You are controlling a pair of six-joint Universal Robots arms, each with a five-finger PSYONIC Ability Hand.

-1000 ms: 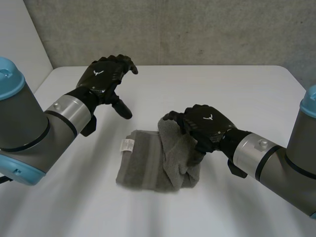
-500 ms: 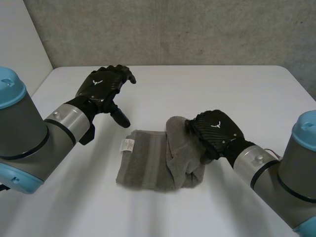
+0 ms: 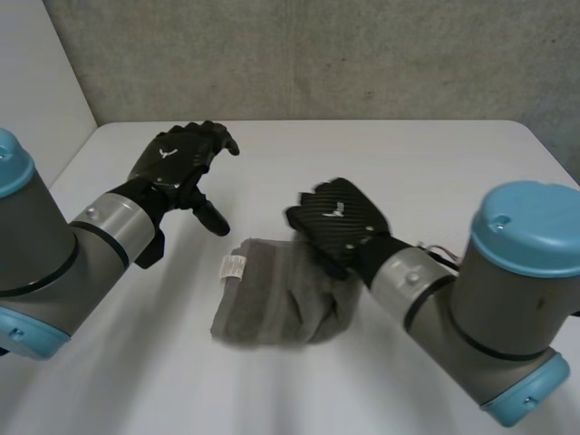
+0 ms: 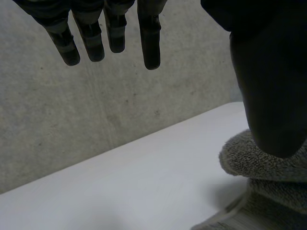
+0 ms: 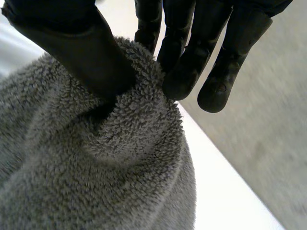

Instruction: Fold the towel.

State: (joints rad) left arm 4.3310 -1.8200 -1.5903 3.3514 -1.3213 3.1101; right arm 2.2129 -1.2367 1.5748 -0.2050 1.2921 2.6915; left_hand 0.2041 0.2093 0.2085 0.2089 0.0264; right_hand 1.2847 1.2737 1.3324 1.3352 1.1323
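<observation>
Your right hand (image 3: 340, 222) pinches a bunch of the towel (image 3: 272, 294) between thumb and fingertips (image 5: 182, 76). The rest of the cloth lies below them on the table (image 3: 435, 163). Your left hand (image 3: 177, 163) hovers apart from the towel, fingers straight and spread, holding nothing. The towel looks partly folded but rumpled, so I judge the lifted flap is not yet laid flat.

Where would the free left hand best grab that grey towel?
The towel's flat left edge by the white label, coming from the left hand's side: that edge lies free on the table, while the right hand pinches the bunched right part.
</observation>
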